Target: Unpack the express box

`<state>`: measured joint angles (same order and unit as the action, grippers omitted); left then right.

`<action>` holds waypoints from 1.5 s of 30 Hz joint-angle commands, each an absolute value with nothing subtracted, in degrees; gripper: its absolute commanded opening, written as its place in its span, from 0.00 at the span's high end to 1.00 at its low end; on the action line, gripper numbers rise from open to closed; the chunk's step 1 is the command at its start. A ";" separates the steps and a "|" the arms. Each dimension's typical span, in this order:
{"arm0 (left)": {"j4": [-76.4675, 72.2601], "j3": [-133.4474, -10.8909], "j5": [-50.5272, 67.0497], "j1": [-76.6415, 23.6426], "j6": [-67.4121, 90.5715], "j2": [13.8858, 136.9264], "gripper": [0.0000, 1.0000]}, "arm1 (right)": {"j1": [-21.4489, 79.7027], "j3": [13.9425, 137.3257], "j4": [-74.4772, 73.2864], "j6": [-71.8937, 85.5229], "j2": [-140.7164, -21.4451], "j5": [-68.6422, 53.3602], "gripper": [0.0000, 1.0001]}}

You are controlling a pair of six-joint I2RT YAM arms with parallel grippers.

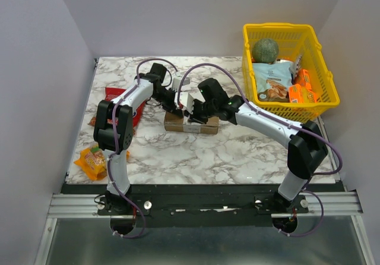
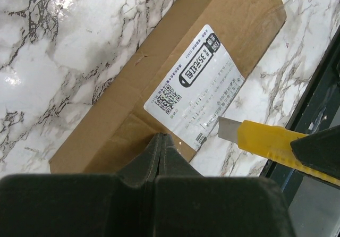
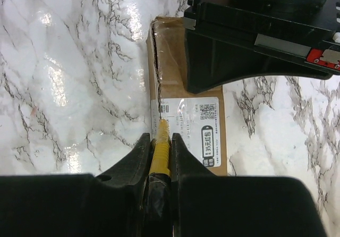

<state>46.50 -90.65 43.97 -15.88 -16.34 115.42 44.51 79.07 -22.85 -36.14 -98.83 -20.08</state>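
The left gripper [image 2: 160, 141], fingers together and empty, points down at the box [image 2: 175, 61] right below it, beside the label [image 2: 196, 88]. The right gripper [image 3: 160, 141] is clamped on a yellow knife [image 3: 161, 154], its blade at the label's edge.

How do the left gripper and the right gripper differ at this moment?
The left gripper is shut on nothing; the right gripper is shut on a yellow utility knife. The left gripper points at the express box near its white label; the right gripper holds the blade at the box's long edge. Both are low over that box.
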 commanded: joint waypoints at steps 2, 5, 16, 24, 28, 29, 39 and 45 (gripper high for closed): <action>46.41 -90.00 34.54 -16.44 -19.42 119.79 1.00 | 44.47 79.28 -24.26 -37.09 -97.21 -26.79 1.00; 46.84 -90.44 34.63 -16.70 -19.69 120.23 1.00 | 44.38 79.36 -23.38 -36.74 -97.38 -30.40 1.00; 47.29 -90.62 34.80 -17.05 -19.60 120.41 1.00 | 44.38 79.45 -20.04 -38.15 -98.17 -27.69 1.00; 47.46 -90.79 35.16 -17.23 -19.60 120.76 1.00 | 44.38 79.54 -18.55 -38.50 -99.14 -26.28 0.99; 47.37 -90.62 35.24 -17.23 -19.60 120.76 1.00 | 44.38 79.10 -18.54 -39.20 -99.49 -25.49 0.99; 47.37 -90.53 35.24 -17.23 -19.60 120.76 1.00 | 44.38 79.10 -18.54 -39.29 -99.49 -25.31 1.00; 47.29 -90.61 35.51 -17.23 -19.60 121.20 1.00 | 44.47 78.40 -18.54 -40.25 -100.02 -24.70 1.00; 47.64 -90.88 35.42 -17.23 -19.78 121.38 1.00 | 44.38 78.13 -18.54 -40.25 -100.55 -25.05 1.00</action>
